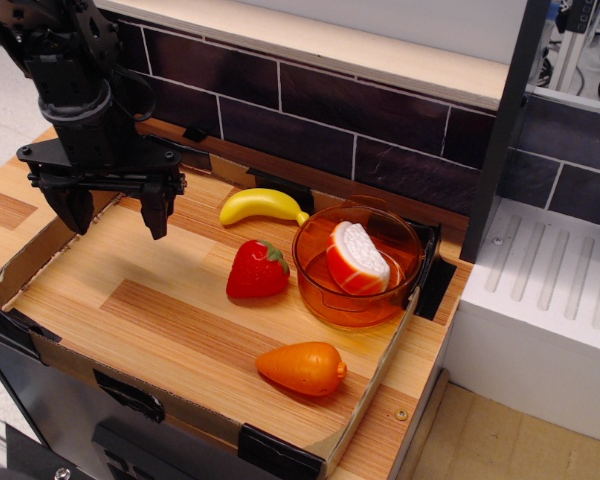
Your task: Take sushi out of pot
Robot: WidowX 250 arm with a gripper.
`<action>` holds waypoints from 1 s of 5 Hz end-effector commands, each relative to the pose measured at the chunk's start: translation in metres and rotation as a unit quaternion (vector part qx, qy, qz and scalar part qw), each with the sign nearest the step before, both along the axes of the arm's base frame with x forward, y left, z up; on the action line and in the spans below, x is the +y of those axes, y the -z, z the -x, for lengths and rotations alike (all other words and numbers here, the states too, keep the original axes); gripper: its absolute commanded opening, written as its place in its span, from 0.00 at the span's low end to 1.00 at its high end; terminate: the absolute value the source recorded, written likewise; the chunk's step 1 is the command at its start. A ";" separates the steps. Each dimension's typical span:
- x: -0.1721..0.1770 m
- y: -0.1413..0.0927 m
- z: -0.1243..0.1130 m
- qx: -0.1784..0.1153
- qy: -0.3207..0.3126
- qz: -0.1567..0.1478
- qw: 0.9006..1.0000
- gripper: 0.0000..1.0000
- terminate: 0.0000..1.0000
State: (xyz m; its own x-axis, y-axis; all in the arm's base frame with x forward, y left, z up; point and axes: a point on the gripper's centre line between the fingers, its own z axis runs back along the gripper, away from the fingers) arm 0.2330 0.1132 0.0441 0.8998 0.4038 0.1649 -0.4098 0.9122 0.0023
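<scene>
The sushi [358, 257] lies inside the pot [320, 290], tilted, white ridged rice side up with its orange side at the edge. The pot is transparent amber-orange and stands at the right of the wooden tabletop. My gripper [118, 214] hangs over the left part of the table, well left of the pot. Its two black fingers [156, 208] are spread apart and hold nothing.
A yellow banana [261, 205] lies behind the pot's left. A red strawberry [256, 270] sits just left of the pot. An orange carrot [302, 368] lies near the front edge. A dark tiled wall runs along the back; a white drainer [555, 290] stands at the right.
</scene>
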 end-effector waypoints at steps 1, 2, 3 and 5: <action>0.000 0.000 0.000 0.000 0.000 0.000 1.000 1.00 0.00; 0.010 -0.014 0.000 -0.002 -0.018 0.010 1.000 1.00 0.00; 0.014 -0.031 -0.006 -0.020 -0.048 0.031 0.998 1.00 0.00; -0.011 -0.057 -0.010 -0.031 -0.147 0.050 0.987 1.00 0.00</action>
